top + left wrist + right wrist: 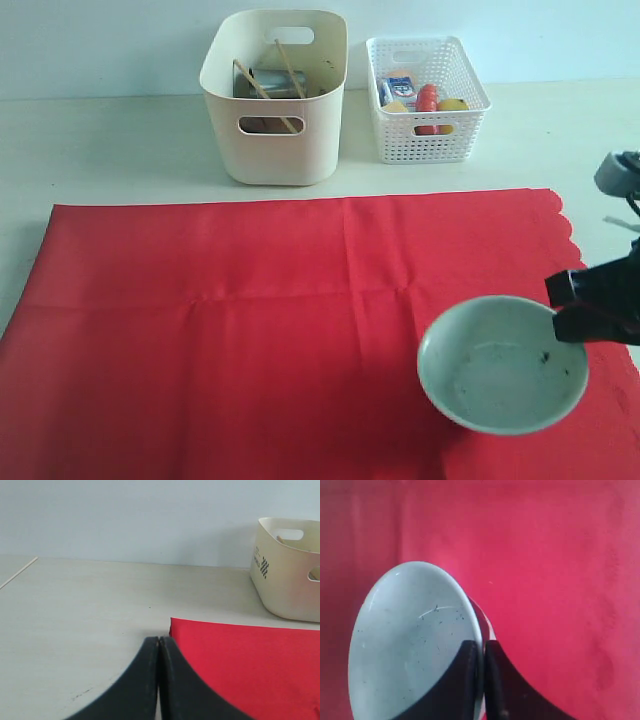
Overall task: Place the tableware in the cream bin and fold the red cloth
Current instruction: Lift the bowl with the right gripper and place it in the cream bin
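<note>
My right gripper (558, 308) (483, 647) is shut on the rim of the pale green-white bowl (500, 365) (410, 640), holding it just above the right part of the red cloth (230, 330) (555, 555). The cloth lies flat and spread out. The cream bin (275, 95) (287, 570) stands behind the cloth and holds the wooden chopsticks (265, 88), the steel cup (275, 82) and other pieces I cannot make out. My left gripper (159, 642) is shut and empty, well above the bare table at a corner of the red cloth (250, 665). It is out of the exterior view.
A white lattice basket (428, 100) with the milk carton (399, 88), a lemon (453, 105) and other food stands right of the bin. The pale table (100, 150) runs behind and beside the cloth. A grey fitting (620, 172) shows at the right edge.
</note>
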Action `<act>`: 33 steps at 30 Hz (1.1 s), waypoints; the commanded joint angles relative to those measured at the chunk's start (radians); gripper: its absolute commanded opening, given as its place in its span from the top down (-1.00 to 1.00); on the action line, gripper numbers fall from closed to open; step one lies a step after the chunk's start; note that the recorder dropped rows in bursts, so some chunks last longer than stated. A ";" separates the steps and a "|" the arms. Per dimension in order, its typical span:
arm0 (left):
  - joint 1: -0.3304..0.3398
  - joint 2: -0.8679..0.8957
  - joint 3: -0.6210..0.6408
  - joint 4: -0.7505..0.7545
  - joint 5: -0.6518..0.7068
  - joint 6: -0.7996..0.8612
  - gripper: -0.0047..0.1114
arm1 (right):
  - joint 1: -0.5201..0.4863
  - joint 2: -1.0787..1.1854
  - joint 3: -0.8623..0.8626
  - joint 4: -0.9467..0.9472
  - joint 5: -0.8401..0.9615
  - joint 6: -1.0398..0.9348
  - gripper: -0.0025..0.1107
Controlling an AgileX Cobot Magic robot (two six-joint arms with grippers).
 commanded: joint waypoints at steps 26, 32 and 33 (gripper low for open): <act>-0.008 -0.005 0.003 0.003 -0.006 0.001 0.88 | -0.002 0.272 -0.537 0.796 -0.129 -0.597 0.96; -0.008 -0.005 0.003 0.003 -0.006 0.001 0.88 | 0.008 0.458 -0.697 0.873 -0.042 -0.665 0.96; -0.008 -0.005 0.003 0.003 -0.006 0.001 0.88 | 0.011 0.483 -0.726 0.880 -0.040 -0.669 0.96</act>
